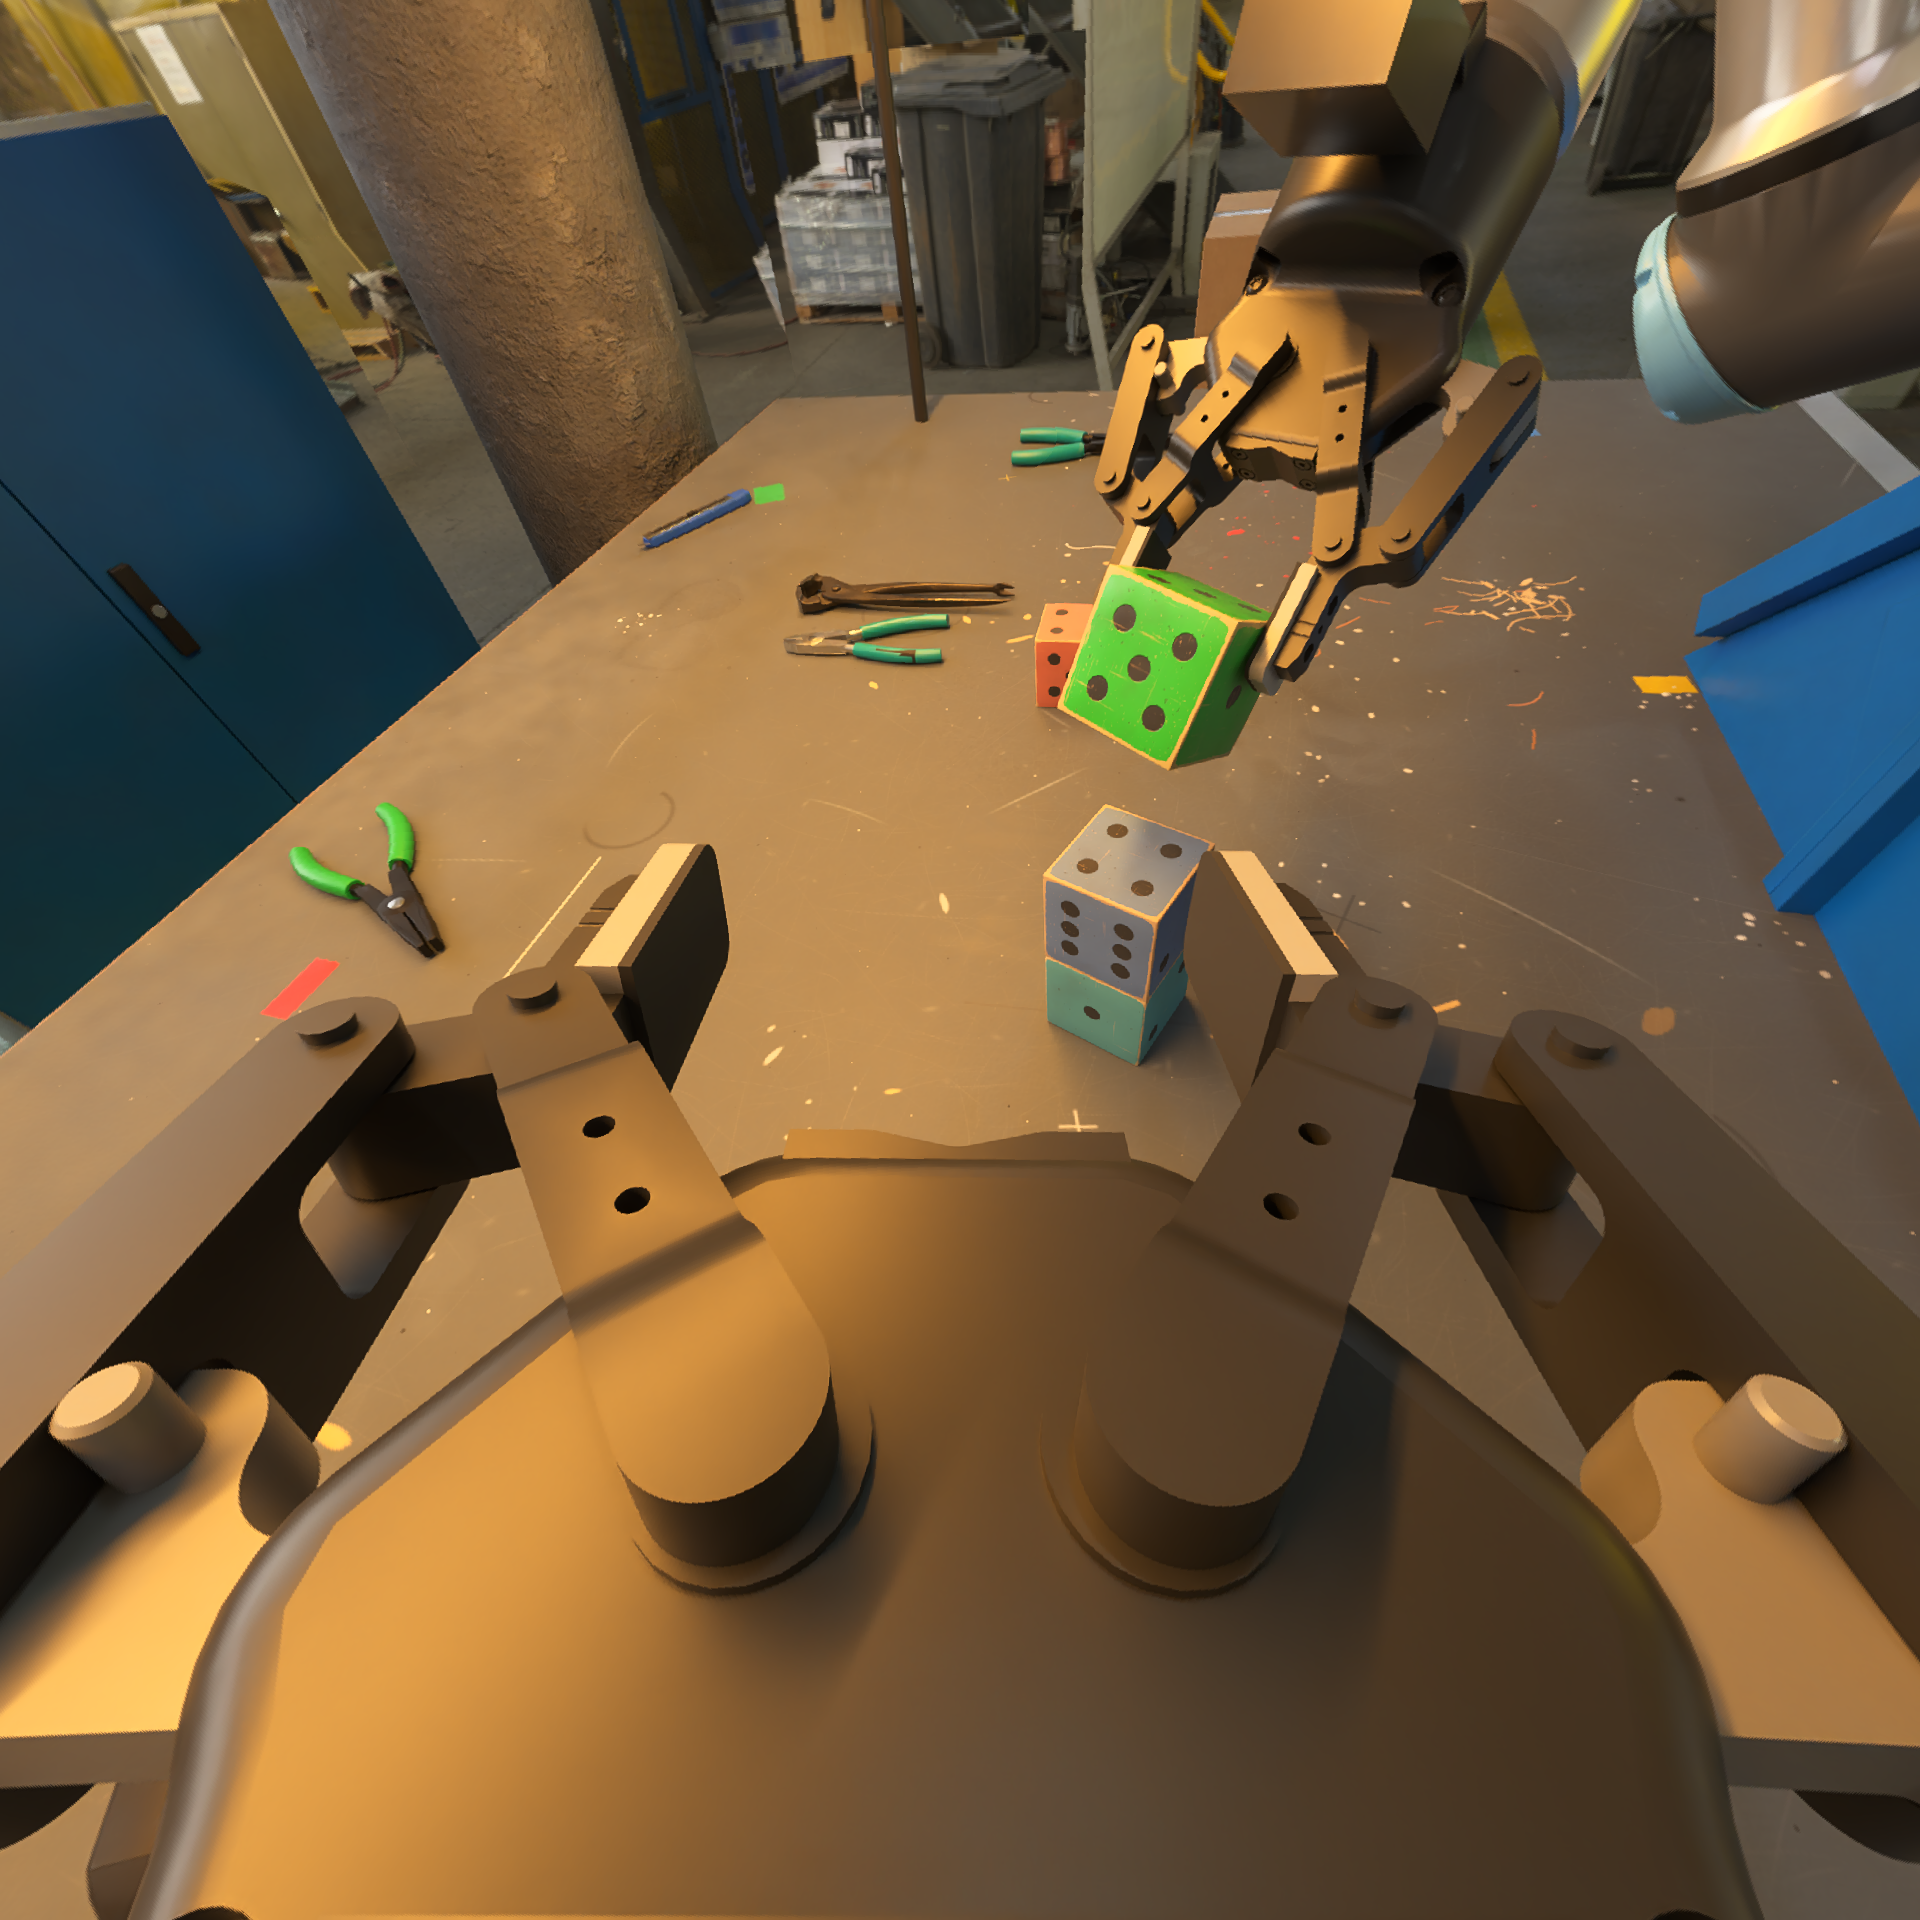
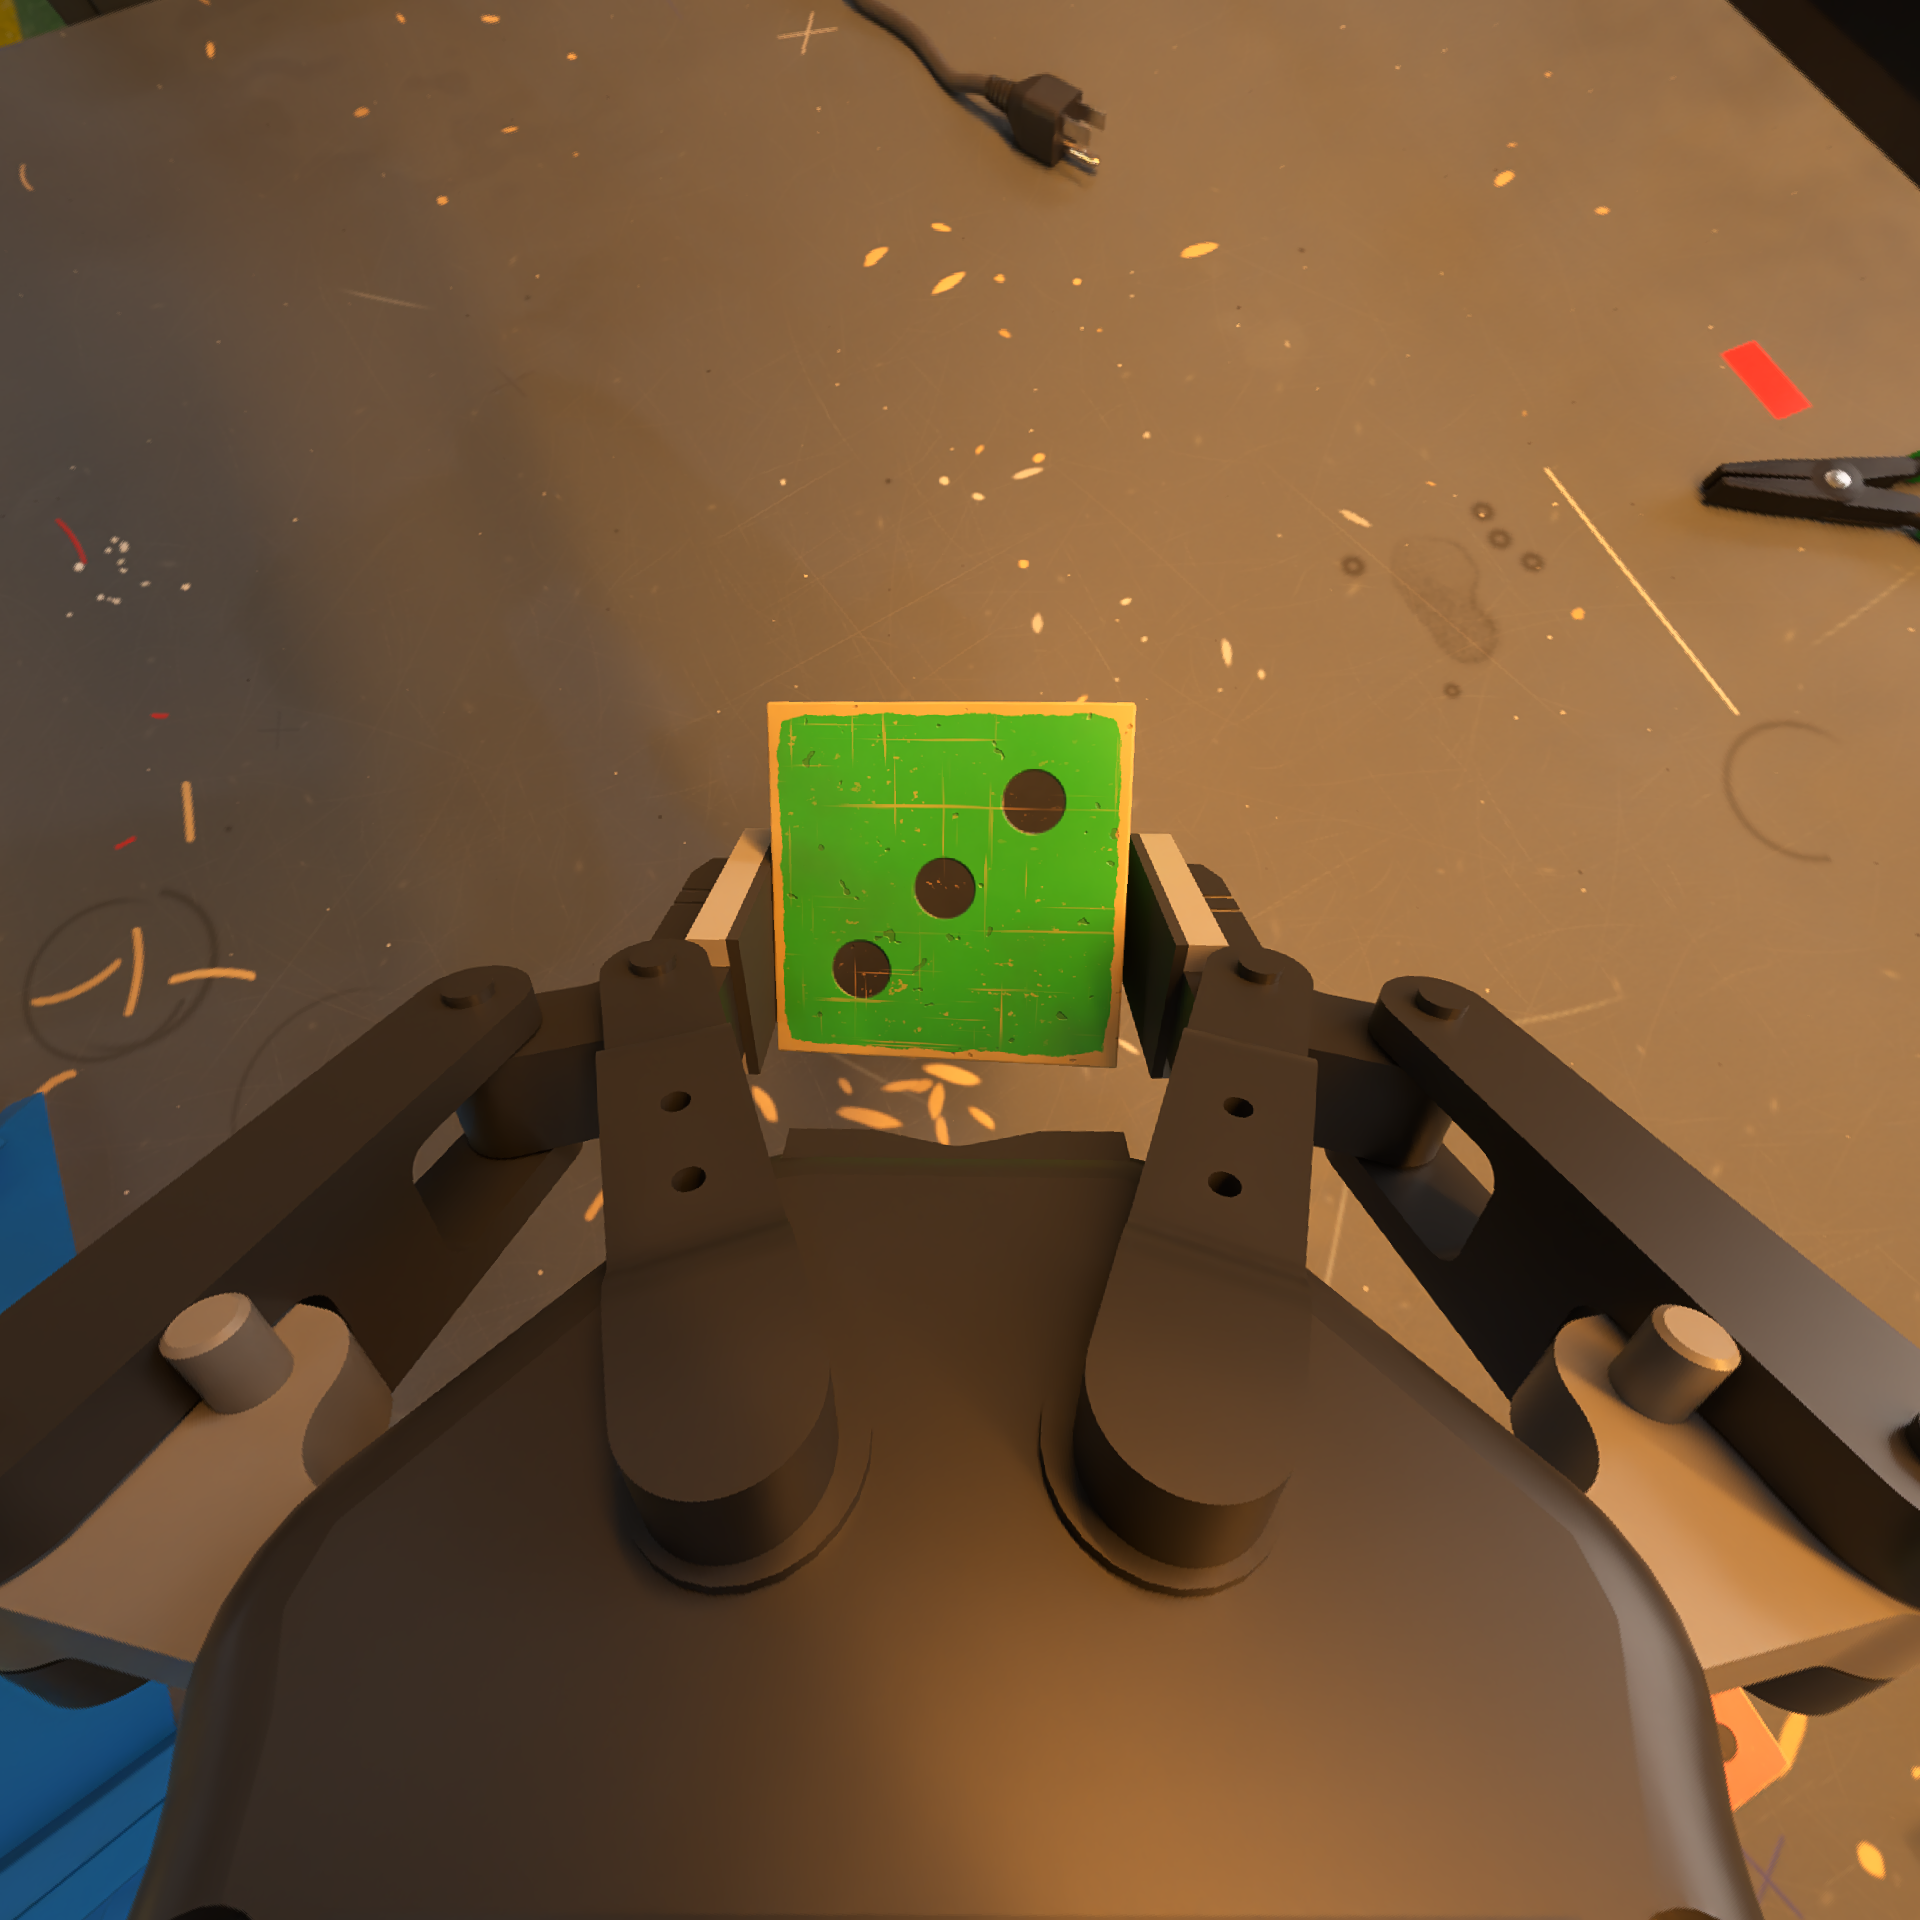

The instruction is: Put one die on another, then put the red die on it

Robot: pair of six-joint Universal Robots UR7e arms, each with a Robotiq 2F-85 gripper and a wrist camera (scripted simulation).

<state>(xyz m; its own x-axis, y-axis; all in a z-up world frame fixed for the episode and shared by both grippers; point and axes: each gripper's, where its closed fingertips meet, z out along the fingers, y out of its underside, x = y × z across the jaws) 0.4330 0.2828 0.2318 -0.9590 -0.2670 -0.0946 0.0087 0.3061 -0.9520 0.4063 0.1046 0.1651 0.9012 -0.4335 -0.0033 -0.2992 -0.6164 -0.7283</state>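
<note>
In the left wrist view a grey-blue die [image 1: 1122, 894] stands on a teal die [image 1: 1107, 1013] on the table. My left gripper [image 1: 966, 935] is open and empty; its right finger [image 1: 1262, 956] is beside the stack. Farther back, my right gripper [image 1: 1205, 613] is shut on a green die [image 1: 1153, 665] and holds it tilted above the table. The red die [image 1: 1058, 649] sits on the table behind the green die, partly hidden. In the right wrist view the green die [image 2: 951, 883] sits between the pads of the right gripper [image 2: 951, 935]; a sliver of the red die [image 2: 1751, 1756] shows bottom right.
Green-handled pliers [image 1: 379, 878] lie at the left, more pliers [image 1: 873, 639] and black pincers [image 1: 899, 594] in the middle, a blue pen [image 1: 696, 516] farther back. A blue box [image 1: 1839, 727] stands at the right. A power plug [image 2: 1049, 120] and a red tape patch [image 2: 1764, 379] lie on the table.
</note>
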